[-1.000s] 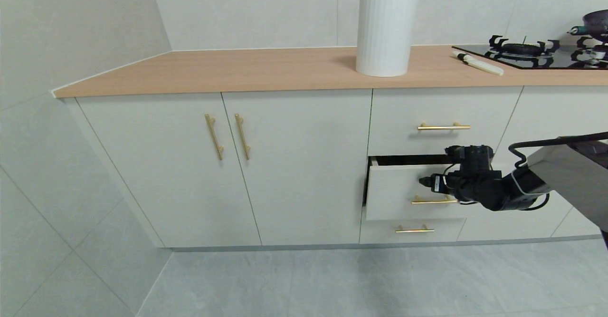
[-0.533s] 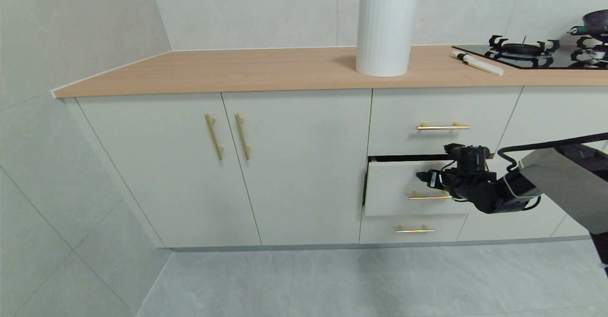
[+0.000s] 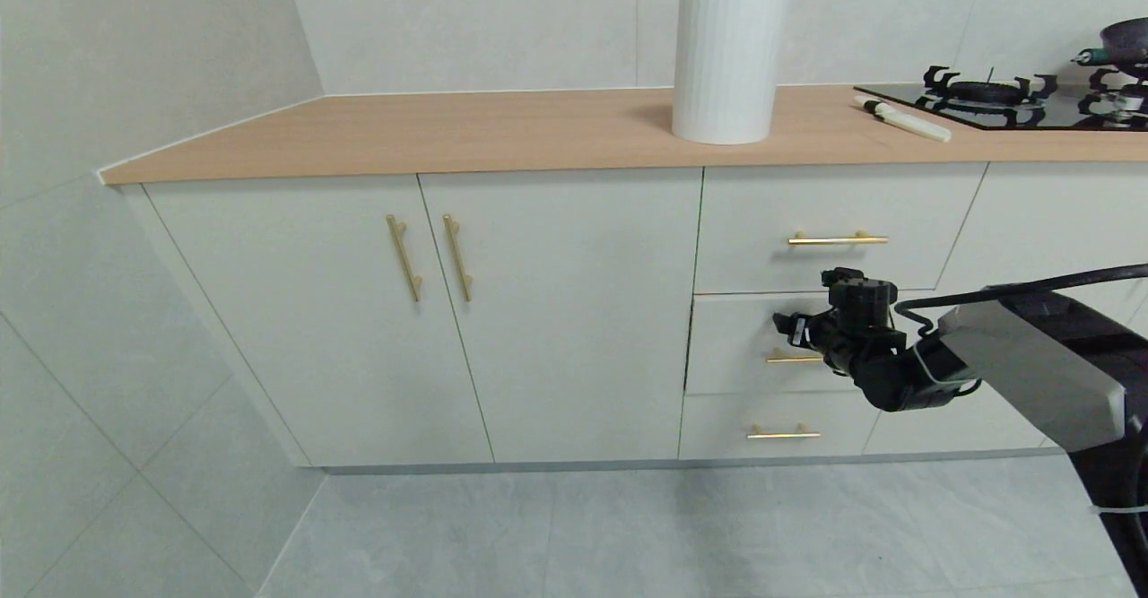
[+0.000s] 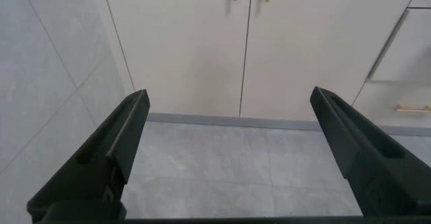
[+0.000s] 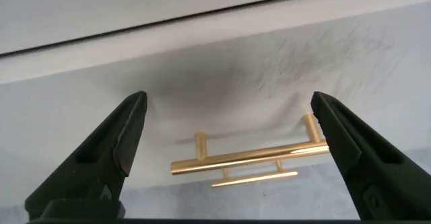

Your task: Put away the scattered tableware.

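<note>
My right gripper is pressed against the front of the middle drawer, just above its brass handle. The drawer sits almost flush with the cabinet face. In the right wrist view the gripper is open with nothing between its fingers, and the handle lies close ahead on the drawer front. My left gripper is open and empty, low over the floor, facing the double cabinet doors. A white utensil with a dark tip lies on the wooden counter beside the hob.
A tall white ribbed cylinder stands on the counter above the drawers. The black gas hob is at the far right. Top drawer and bottom drawer are closed. Grey tiled floor lies open before the cabinets.
The middle drawer went from partly pulled out to nearly shut. My right gripper moved in towards the cabinet with it, staying against the drawer front.
</note>
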Motion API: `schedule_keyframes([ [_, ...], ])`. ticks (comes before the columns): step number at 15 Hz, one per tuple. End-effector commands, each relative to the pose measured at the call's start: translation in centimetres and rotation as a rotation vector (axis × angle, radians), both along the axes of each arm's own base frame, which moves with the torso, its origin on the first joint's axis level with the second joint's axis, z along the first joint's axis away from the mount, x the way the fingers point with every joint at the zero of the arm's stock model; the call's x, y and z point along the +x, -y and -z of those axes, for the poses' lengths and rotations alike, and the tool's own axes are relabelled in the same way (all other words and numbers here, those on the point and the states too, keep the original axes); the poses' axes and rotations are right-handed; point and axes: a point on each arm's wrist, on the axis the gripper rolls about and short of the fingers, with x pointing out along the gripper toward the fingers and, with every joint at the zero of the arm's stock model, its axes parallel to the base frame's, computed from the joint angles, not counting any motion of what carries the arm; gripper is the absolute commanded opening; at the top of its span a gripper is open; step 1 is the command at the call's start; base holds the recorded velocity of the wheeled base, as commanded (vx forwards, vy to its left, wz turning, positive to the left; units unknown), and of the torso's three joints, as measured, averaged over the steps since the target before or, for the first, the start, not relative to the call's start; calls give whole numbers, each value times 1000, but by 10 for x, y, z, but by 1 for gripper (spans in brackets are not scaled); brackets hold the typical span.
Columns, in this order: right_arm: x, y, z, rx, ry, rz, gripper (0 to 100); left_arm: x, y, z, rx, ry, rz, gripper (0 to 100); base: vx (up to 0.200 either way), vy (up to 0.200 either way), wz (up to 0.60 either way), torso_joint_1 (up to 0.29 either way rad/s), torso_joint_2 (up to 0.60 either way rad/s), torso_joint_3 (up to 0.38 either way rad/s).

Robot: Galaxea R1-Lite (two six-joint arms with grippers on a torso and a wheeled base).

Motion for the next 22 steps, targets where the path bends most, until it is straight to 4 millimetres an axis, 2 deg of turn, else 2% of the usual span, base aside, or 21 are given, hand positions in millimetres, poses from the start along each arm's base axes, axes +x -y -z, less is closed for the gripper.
schedule_keyframes([
  [1, 6, 0, 4, 0, 14, 19, 100, 0, 0, 0, -1, 0, -1, 100, 0, 0, 0, 0, 0, 0],
  [8, 13, -1, -1, -5, 76, 62, 100, 0, 0, 0, -1, 0, -1, 100, 0, 0, 0, 0, 0, 0],
  [10, 4, 0, -11, -14, 66, 71, 100, 0, 0, 0, -1, 0, -1, 100, 0, 0, 0, 0, 0, 0],
  [12, -14, 3, -32, -15, 60, 71, 100, 0, 0, 0, -1, 0, -1, 100, 0, 0, 0, 0, 0, 0],
  [13, -41, 5, -62, -10, 85, 73, 100, 0, 0, 0, -1, 0, -1, 100, 0, 0, 0, 0, 0, 0],
  [16, -135, 22, -116, -33, 199, 79, 100, 0, 0, 0, -1, 0, -1, 100, 0, 0, 0, 0, 0, 0],
  [18, -216, 34, -154, -120, 275, 84, 100, 0, 0, 0, -1, 0, -1, 100, 0, 0, 0, 0, 0, 0],
  [20, -287, 42, -182, -177, 376, 135, 100, 0, 0, 0, -1, 0, -1, 100, 0, 0, 0, 0, 0, 0],
  [21, -312, 45, -188, -204, 413, 156, 100, 0, 0, 0, -1, 0, -1, 100, 0, 0, 0, 0, 0, 0],
  [22, -352, 49, -197, -243, 486, 179, 100, 0, 0, 0, -1, 0, -1, 100, 0, 0, 0, 0, 0, 0],
])
